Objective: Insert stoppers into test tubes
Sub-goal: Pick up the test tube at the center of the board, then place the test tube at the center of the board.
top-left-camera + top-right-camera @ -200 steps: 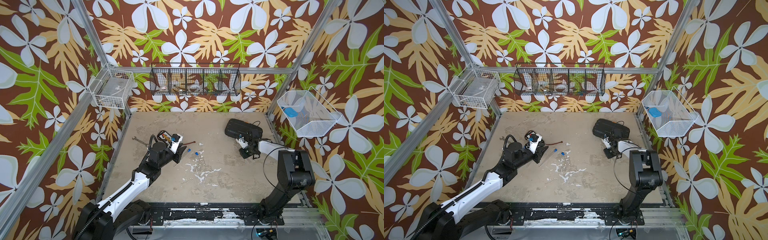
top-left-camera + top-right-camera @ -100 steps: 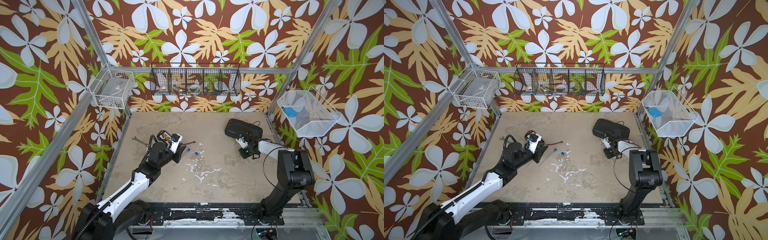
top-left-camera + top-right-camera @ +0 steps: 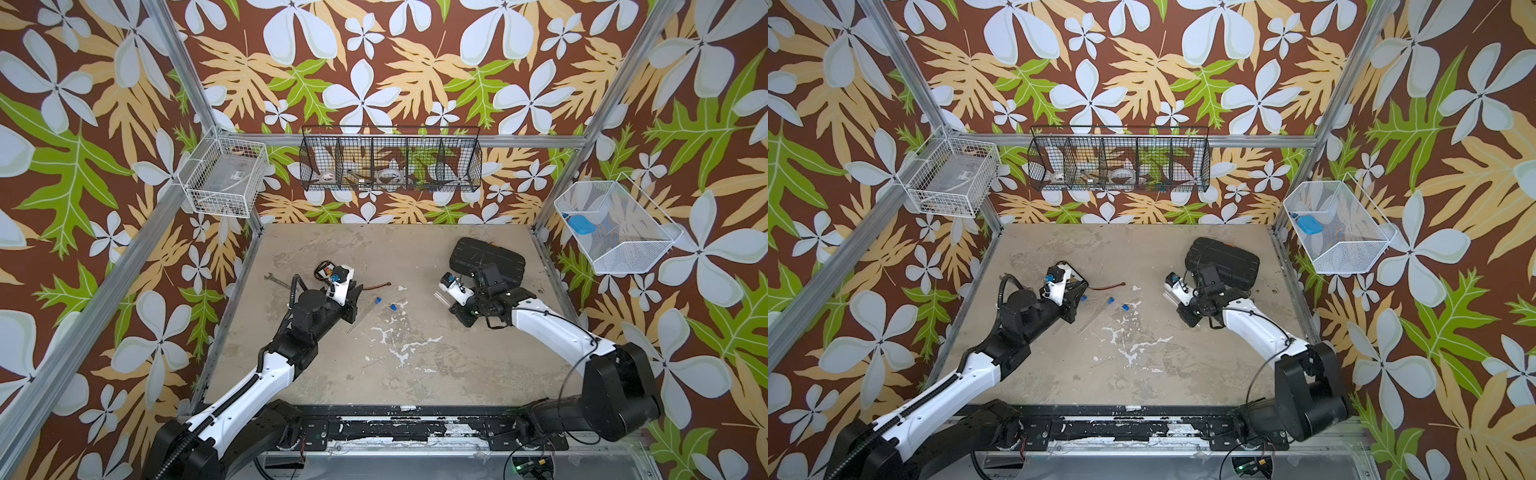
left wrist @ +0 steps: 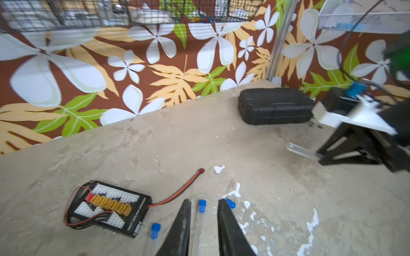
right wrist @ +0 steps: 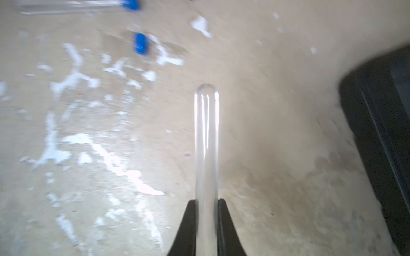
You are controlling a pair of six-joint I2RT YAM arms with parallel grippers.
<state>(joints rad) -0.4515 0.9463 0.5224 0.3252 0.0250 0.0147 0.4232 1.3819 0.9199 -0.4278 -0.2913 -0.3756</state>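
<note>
1. A black hard case [image 3: 488, 259] is lying on the desk [image 3: 415, 382], near its far right corner.
2. A silver wrench [image 3: 276, 279] is lying flat near the desk's left edge.
3. A black charging board [image 4: 108, 208] with orange connectors is resting flat, its red-and-black lead [image 4: 177, 190] trailing across the desk.
4. A black wire basket [image 3: 390, 166] is hanging on the back wall.
5. A white wire basket [image 3: 226, 183] is hanging at the left rear post.
6. A white mesh basket [image 3: 623, 253] is hanging on the right wall, carrying a flat light-blue piece [image 3: 580, 225].
7. White flecks [image 3: 399, 345] are showing mid-desk.
</note>
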